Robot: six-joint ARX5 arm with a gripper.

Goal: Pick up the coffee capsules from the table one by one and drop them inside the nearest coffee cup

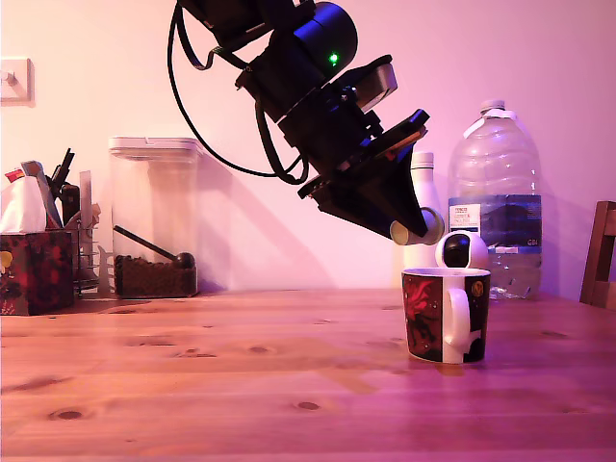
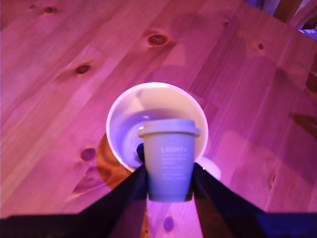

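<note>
Warm pine planks with dark knots make up the table (image 1: 192, 375), which runs back to a pale wall where a clear storage jar (image 1: 154, 217), a tissue box (image 1: 34, 260), a big water bottle (image 1: 496, 197) and a white bottle (image 1: 422, 207) stand. Toward the exterior view's right sits the floral mug (image 1: 445, 315), white handle facing the camera, with a white-and-black ball-shaped gadget (image 1: 460, 250) just behind its rim. Above the mug the arm slants down, and its claw (image 2: 170, 174) is clamped on a pale capsule (image 2: 170, 161), one dark finger pressed against each side. In the wrist view the capsule's rimmed end overlaps the mug's white opening, and a dark object shows inside the mug, partly hidden behind the capsule. In the exterior view the capsule's round end (image 1: 400, 230) hangs above the mug, slightly toward the jar side of its rim. The step in hand appears to be the drop: carrying is about finished and release is not yet made. The next move probably calls for a small shift toward the mug's centre, then parting the fingers so the capsule falls inside rather than clipping the rim. No other capsules show on the table.
</note>
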